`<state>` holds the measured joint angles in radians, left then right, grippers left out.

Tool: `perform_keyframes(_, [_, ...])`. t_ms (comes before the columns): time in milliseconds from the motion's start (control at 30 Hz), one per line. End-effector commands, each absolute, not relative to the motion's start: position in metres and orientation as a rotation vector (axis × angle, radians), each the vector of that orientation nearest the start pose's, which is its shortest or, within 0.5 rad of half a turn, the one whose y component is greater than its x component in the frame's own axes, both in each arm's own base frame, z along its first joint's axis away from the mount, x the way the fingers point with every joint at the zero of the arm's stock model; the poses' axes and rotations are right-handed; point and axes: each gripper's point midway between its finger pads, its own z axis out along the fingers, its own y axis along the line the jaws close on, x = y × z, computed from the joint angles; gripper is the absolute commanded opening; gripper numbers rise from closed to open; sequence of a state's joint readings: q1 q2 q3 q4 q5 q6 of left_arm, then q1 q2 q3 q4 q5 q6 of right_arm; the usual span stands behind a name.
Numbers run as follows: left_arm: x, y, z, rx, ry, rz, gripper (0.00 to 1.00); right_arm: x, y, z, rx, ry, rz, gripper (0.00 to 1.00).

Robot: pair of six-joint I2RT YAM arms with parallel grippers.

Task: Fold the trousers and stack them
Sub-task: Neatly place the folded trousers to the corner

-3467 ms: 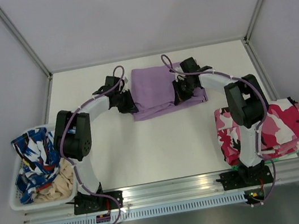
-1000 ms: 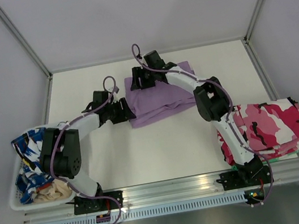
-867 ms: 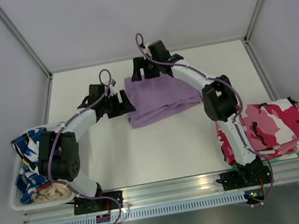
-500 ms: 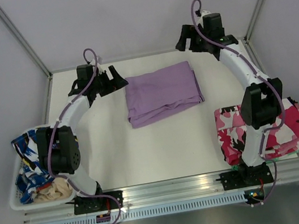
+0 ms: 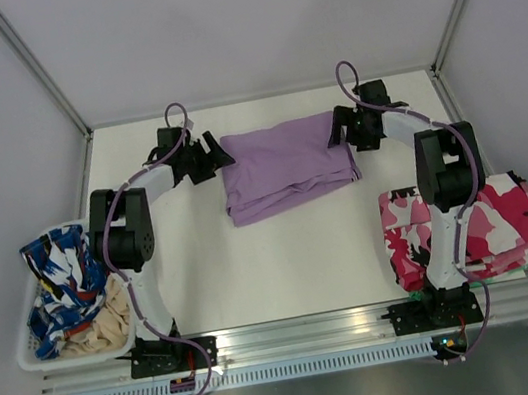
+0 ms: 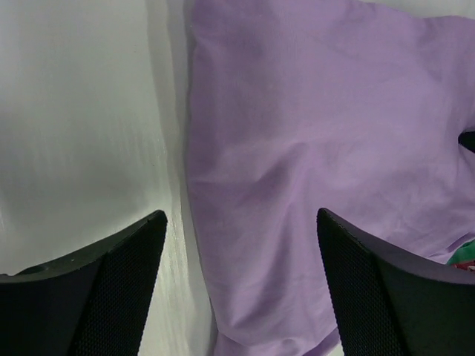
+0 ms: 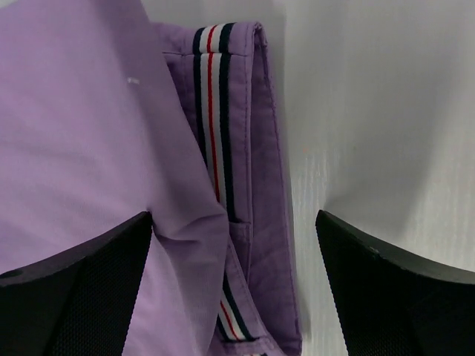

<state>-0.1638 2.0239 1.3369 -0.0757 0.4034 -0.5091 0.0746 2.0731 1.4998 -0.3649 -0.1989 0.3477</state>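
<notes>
The lilac trousers [image 5: 286, 164] lie folded into a rectangle at the back middle of the white table. My left gripper [image 5: 216, 154] stands open at the fold's far left corner, and in its wrist view the cloth's left edge [image 6: 312, 148] runs between the two wide-apart fingers [image 6: 96, 289]. At the far right corner my right gripper [image 5: 336, 132] is open too; its view shows the striped waistband [image 7: 215, 141] and stacked cloth edges between its fingers [image 7: 386, 297]. Neither gripper holds the cloth.
A folded pink, white and black camouflage garment [image 5: 496, 219] lies at the right, beside the right arm's base. A white basket [image 5: 29, 353] at the left edge holds blue-and-white patterned clothing [image 5: 60, 282] and beige cloth [image 5: 98, 327]. Metal frame posts run along both sides.
Both grippers left the folded trousers, swung up to the back of the table, then came down again to the fold's far left and far right corners. The trousers stay folded and flat.
</notes>
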Motion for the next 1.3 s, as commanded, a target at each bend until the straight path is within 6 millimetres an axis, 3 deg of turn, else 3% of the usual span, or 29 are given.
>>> perform_keyframes(0, [0.492,-0.175,0.062,-0.192,2.349,-0.838,0.87,0.509,0.093,0.038,0.255,2.462,0.471,0.98])
perform_keyframes(300, [0.485,-0.183,0.038,-0.211,2.414,-0.878,0.84,0.504,0.103,0.007,0.245,2.519,0.549,0.95])
perform_keyframes(467, [0.483,-0.188,0.025,-0.211,2.442,-0.879,0.83,0.488,0.103,-0.005,0.223,2.569,0.541,0.79])
perform_keyframes(567, [0.481,-0.195,0.018,-0.204,2.456,-0.89,0.81,0.474,0.097,-0.013,0.186,2.621,0.502,0.6])
perform_keyframes(600, [0.48,-0.199,0.016,-0.194,2.461,-0.898,0.78,0.47,0.096,-0.016,0.176,2.638,0.49,0.44])
perform_keyframes(667, [0.477,-0.205,0.011,-0.179,2.471,-0.91,0.76,0.462,0.091,-0.019,0.155,2.665,0.459,0.26])
perform_keyframes(700, [0.476,-0.209,0.009,-0.168,2.476,-0.91,0.72,0.459,0.09,-0.018,0.152,2.669,0.45,0.09])
perform_keyframes(767, [0.476,-0.212,0.007,-0.159,2.479,-0.921,0.65,0.456,0.088,-0.019,0.144,2.68,0.432,0.0])
perform_keyframes(800, [0.474,-0.215,0.006,-0.151,2.481,-0.929,0.5,0.454,0.088,-0.018,0.144,2.689,0.433,0.0])
perform_keyframes(867, [0.474,-0.216,0.005,-0.148,2.48,-0.932,0.31,0.457,0.089,-0.011,0.134,2.679,0.438,0.0])
perform_keyframes(900, [0.474,-0.217,0.007,-0.143,2.474,-0.933,0.16,0.458,0.089,-0.002,0.13,2.667,0.443,0.0])
perform_keyframes(967, [0.474,-0.216,0.008,-0.136,2.472,-0.925,0.03,0.465,0.09,0.014,0.123,2.628,0.443,0.0])
perform_keyframes(1133, [0.478,-0.219,0.034,-0.089,2.416,-0.948,0.02,0.488,0.088,0.082,0.098,2.488,0.426,0.0])
perform_keyframes(1233, [0.475,-0.22,0.058,-0.084,2.38,-0.967,0.02,0.487,0.092,0.123,0.114,2.424,0.456,0.0])
perform_keyframes(1267, [0.469,-0.22,0.062,-0.093,2.379,-0.982,0.02,0.483,0.094,0.149,0.116,2.375,0.473,0.0])
